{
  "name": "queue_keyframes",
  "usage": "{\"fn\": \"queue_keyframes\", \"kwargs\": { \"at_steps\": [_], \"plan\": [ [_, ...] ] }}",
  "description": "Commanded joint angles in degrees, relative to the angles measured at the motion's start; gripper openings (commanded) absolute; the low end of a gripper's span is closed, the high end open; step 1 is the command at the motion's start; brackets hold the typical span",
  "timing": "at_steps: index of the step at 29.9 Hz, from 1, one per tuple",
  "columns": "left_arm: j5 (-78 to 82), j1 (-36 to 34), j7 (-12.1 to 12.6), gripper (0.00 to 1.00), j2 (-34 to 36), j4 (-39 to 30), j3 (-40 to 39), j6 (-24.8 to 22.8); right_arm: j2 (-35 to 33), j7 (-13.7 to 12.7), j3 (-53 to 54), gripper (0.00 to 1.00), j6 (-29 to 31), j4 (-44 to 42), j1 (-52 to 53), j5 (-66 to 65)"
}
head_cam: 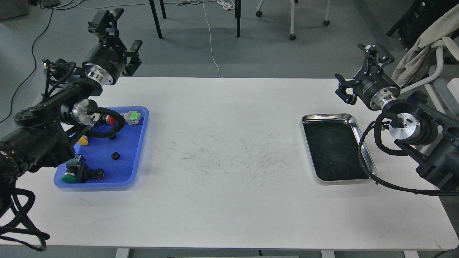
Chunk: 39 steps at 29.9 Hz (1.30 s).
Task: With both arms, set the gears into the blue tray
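Now left gripper (118, 32) raised above table's far-left edge, fingers spread, holding nothing. Right gripper (358, 73) likewise, spread and unloaded. Two small black rings lie in blue tray (138, 143).

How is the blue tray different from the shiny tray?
The blue tray is blue plastic; the steel tray is shiny metal with a dark inside. The blue tray holds push-buttons and two small black rings; the steel tray looks empty. Both are shallow rectangles on the table.
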Motion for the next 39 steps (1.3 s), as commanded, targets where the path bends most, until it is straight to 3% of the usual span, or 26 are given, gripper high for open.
{"fn": "queue_keyframes", "kwargs": {
  "at_steps": [1, 16, 20, 29, 39],
  "plan": [
    [-0.35, 0.78, 0.01, 0.98, -1.33, 0.06, -2.71, 1.32, 0.41, 1.02, 0.11, 0.98, -0.27, -0.27, -0.03, 0.02],
    [0.79, 3.33, 0.01, 0.99, 1.65, -1.96, -1.41, 1.23, 2.43, 1.11, 2.93, 0.98, -3.18, -2.21, -0.12, 0.02],
    [-0.17, 3.07, 0.01, 0.99, 1.92, -1.79, 0.79, 3.07, 2.96, 1.20, 2.84, 0.98, -3.18, -2.21, -0.21, 0.02],
    [-0.44, 3.33, 0.01, 0.98, 2.10, -2.31, -4.74, 0.09, 4.45, 1.90, 3.01, 0.98, -3.18, -2.30, -0.12, -0.06],
    [0.53, 4.21, 0.01, 0.99, 1.48, -3.80, -1.76, 2.64, 5.60, 1.99, 3.54, 0.98, -6.16, -2.91, -0.12, 0.02]
  ]
}}
